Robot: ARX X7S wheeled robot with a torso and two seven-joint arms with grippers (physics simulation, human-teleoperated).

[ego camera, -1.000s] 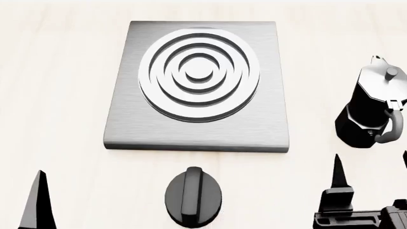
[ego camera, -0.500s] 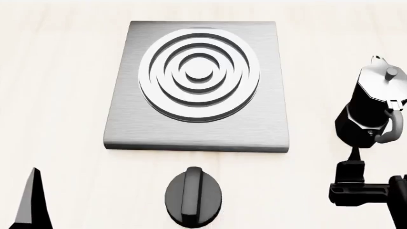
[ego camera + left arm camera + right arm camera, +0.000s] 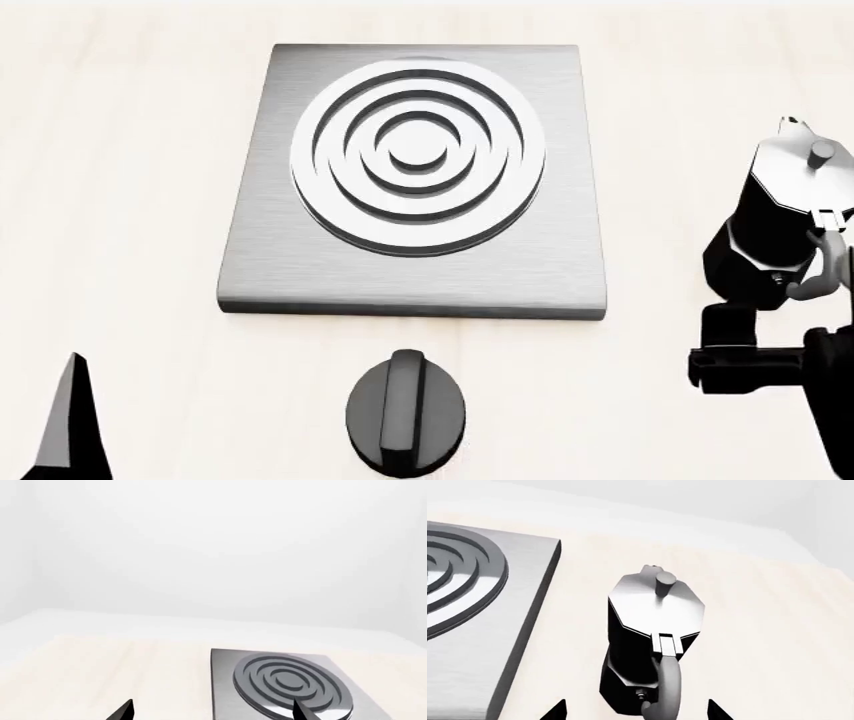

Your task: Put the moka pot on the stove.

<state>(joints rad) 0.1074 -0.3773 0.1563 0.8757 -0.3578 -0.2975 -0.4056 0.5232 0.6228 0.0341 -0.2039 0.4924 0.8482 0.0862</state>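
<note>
Faceted black moka pot (image 3: 650, 645) upright beside brushed-metal stove (image 3: 267, 250), right pincer (image 3: 637, 711) spread wide w/ handle between tips, left pincer (image 3: 210, 711) likewise agape

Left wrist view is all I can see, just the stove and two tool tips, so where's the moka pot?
Observer: The moka pot stands upright on the table, off the stove's right side and not on it.
Operator: Which way is its handle turned?
Observer: In the right wrist view the pot handle faces that camera, between the two fingertips of the right tool.
Operator: Is the right tool gripping it yet?
Observer: No. Its fingertips are spread wide, with clear gaps on both sides of the handle.
Operator: Anything else near the stove?
Observer: A round black dial knob sits on the table just in front of the stove's near edge.
</note>
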